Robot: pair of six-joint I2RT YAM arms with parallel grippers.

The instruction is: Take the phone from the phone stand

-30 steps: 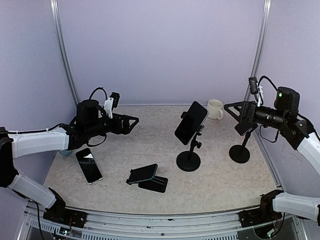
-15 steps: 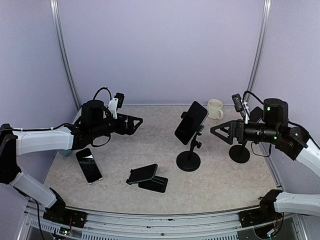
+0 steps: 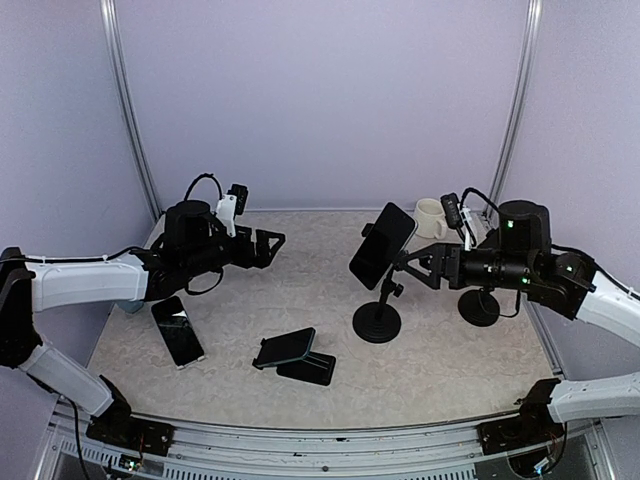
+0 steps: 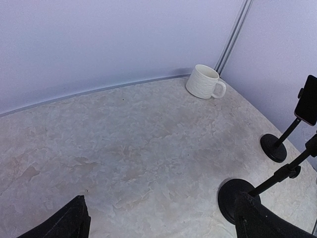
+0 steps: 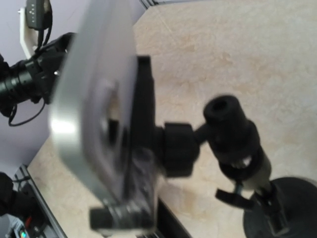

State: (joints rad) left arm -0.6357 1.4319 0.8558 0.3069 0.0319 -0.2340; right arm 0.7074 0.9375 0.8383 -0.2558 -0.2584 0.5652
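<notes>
A dark phone (image 3: 382,244) is tilted in the clamp of a black phone stand (image 3: 377,322) at the table's middle. My right gripper (image 3: 406,268) hovers open just to the right of it, at the clamp's height, with its fingers close behind the phone. The right wrist view is blurred: the phone's silver back (image 5: 91,94), the clamp (image 5: 144,106) and the stand's ball joint (image 5: 230,124) fill it, and my own fingers do not show clearly. My left gripper (image 3: 266,245) hangs open and empty over the left side, its fingertips (image 4: 69,223) wide apart.
A white mug (image 3: 431,217) stands at the back right. A second stand (image 3: 480,305) on the right carries another phone (image 4: 309,99). A phone (image 3: 177,331) lies flat at the left. A low stand with a phone (image 3: 287,349) sits front centre.
My right arm has swung left from the right-hand stand to just behind the phone on the middle stand. The left arm has barely shifted.
</notes>
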